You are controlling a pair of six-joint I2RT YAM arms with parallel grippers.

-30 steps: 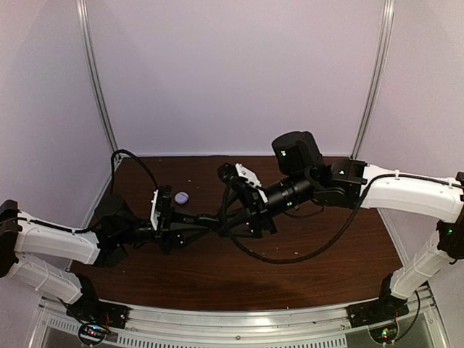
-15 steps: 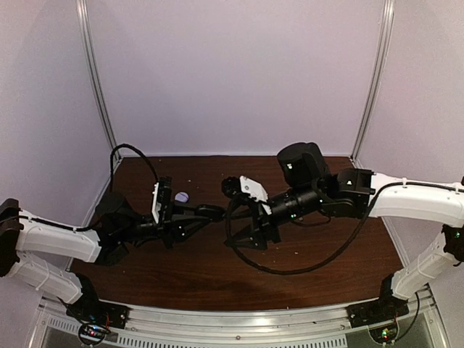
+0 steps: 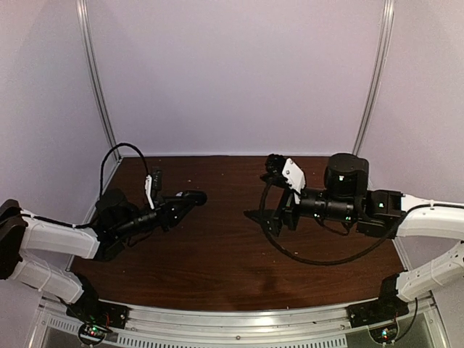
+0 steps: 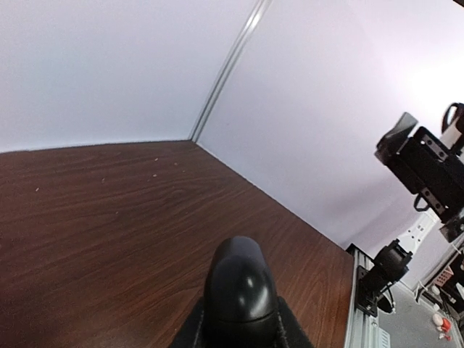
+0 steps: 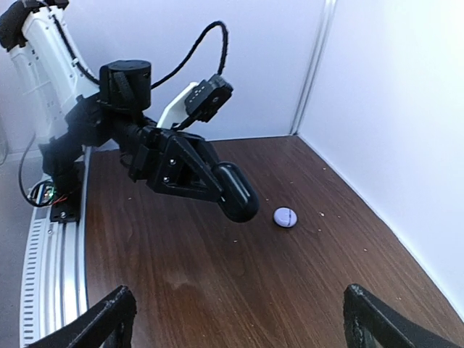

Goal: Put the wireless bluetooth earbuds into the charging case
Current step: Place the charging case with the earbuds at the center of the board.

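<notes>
My left gripper (image 3: 183,200) is shut on a glossy black oval charging case (image 4: 240,281), which sticks out past its fingertips above the dark wooden table (image 3: 217,254). The case's lid looks closed. In the right wrist view the same case (image 5: 236,193) hangs in the left gripper (image 5: 206,183), well above the tabletop. My right gripper (image 5: 239,322) stands wide open and empty, about a hand's width to the right of the case (image 3: 193,196). No earbuds show in any view.
A small round white puck with a dark seam (image 5: 285,217) lies on the table just beyond the black case; it is hidden in the top view. Pale walls close the table at the back and sides. A metal rail (image 3: 239,319) runs along the near edge.
The right gripper has opened wide, let go at the case and drawn back to the right. The left gripper has pulled back to the left, still holding the black case.
</notes>
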